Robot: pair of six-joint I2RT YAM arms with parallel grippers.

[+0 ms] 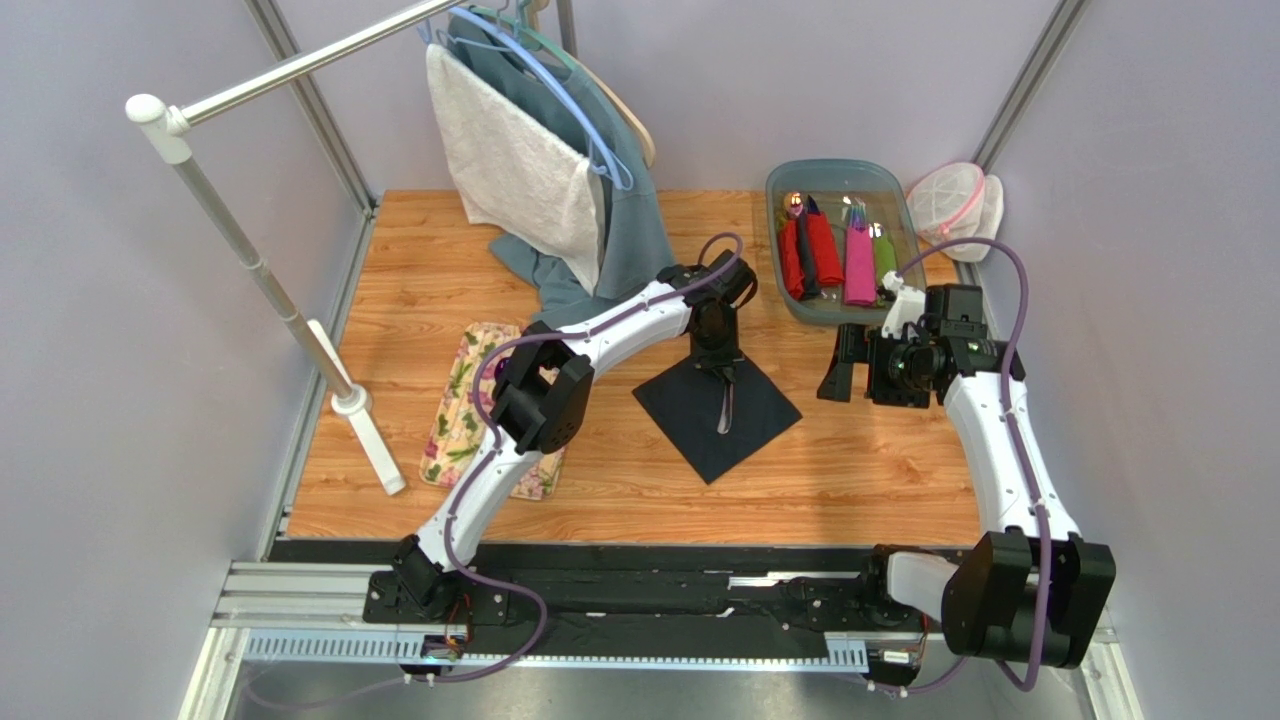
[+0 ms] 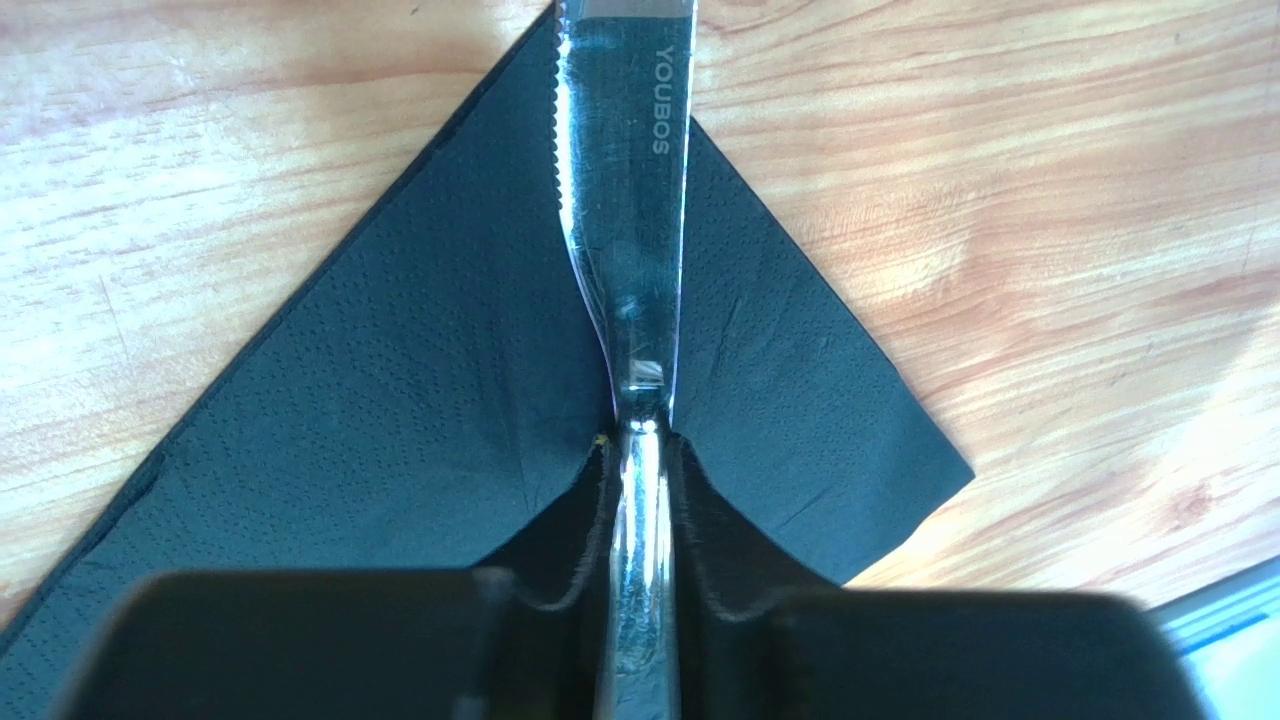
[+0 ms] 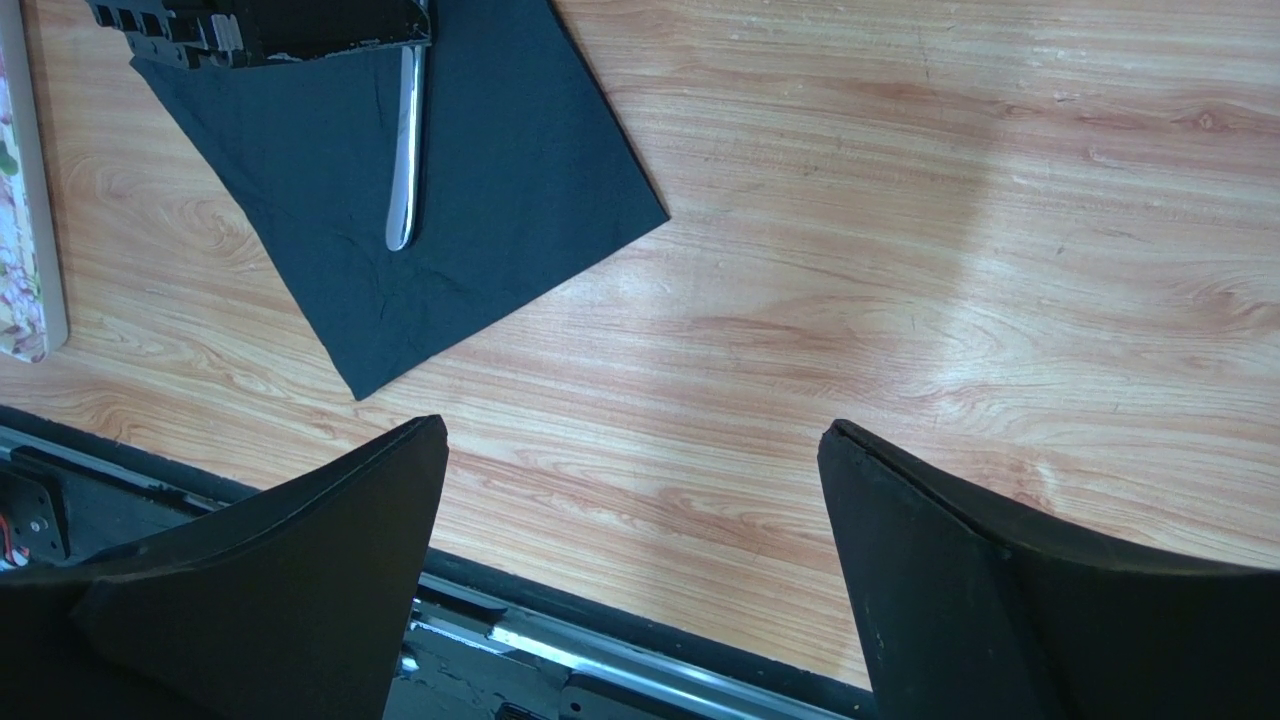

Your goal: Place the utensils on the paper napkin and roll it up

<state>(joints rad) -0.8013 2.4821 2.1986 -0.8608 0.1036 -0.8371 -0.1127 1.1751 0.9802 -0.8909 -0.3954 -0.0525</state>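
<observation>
One table knife (image 2: 624,225), silver with a serrated edge, lies on the paper napkin (image 2: 376,435), running down its middle. In the top view the blade tip points toward 12 o'clock and the handle toward 6. Left fingers (image 2: 556,555) sit low over the napkin's 12 o'clock corner, one on each side of the knife handle with very little room between. From the wrist view I cannot tell whether they pinch the handle or only flank it. The napkin is dark, flat and unrolled, turned corner-on like a diamond, near the centre of the wooden bench (image 1: 902,465). Right fingers (image 3: 301,570) are spread wide and hold nothing, hanging above bare wood at about 3 o'clock from the napkin, well apart from it. A floral mat (image 1: 473,398) lies at 9 o'clock of the napkin, partly under the left arm. A grey-green bin (image 1: 796,180) stands at 1 o'clock near the far edge, holding red, pink and green rolls (image 1: 858,270). No other utensil is on the napkin in any view.
</observation>
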